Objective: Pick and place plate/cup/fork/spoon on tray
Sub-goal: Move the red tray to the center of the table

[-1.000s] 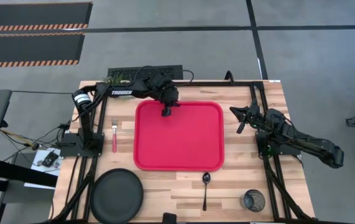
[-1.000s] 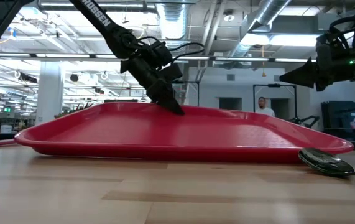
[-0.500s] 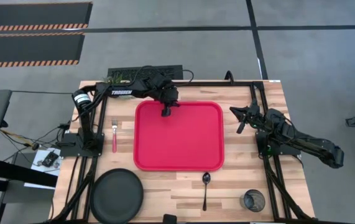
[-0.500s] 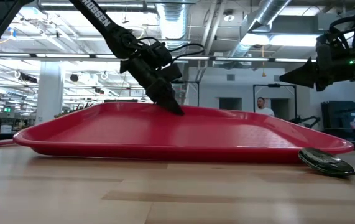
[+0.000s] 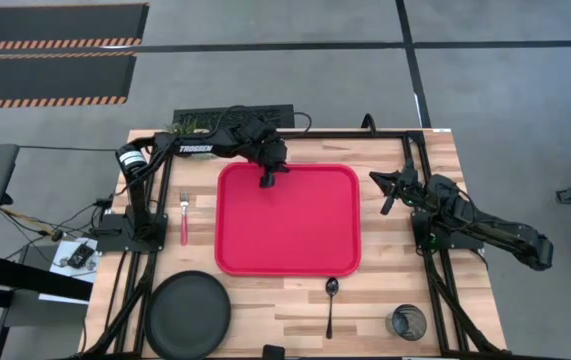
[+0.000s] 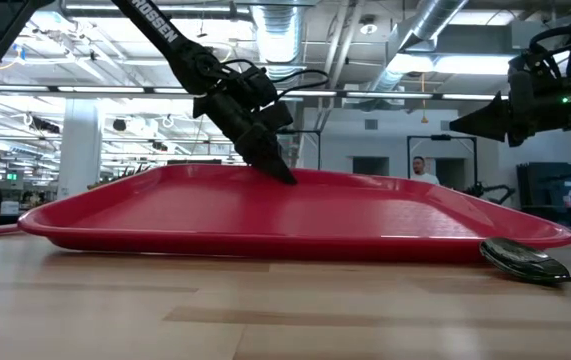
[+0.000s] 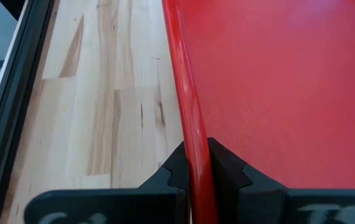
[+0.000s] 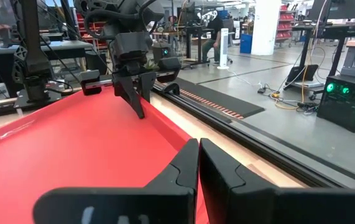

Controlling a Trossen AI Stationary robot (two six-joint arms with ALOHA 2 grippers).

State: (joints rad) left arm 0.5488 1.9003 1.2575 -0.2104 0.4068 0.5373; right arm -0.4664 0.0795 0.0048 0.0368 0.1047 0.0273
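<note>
The red tray lies mid-table; in the low view it looks tilted, far rim up and near rim on the table. My left gripper is shut on its far rim. My right gripper hovers to the right of the tray, shut and empty; it also shows in its wrist view. The black plate lies at the near left, and the red-handled fork lies left of the tray. The dark spoon lies in front of the tray, and the cup stands at the near right. My left gripper pinches the tray's far rim, left of its middle, with one finger inside the tray and one outside. The fingers slant down from the far left and lie across the rim. The tray's near rim rests on the table.
Black frame rails run along the table's left side and right side. A black power strip sits at the far edge. A person stands far off in the room behind.
</note>
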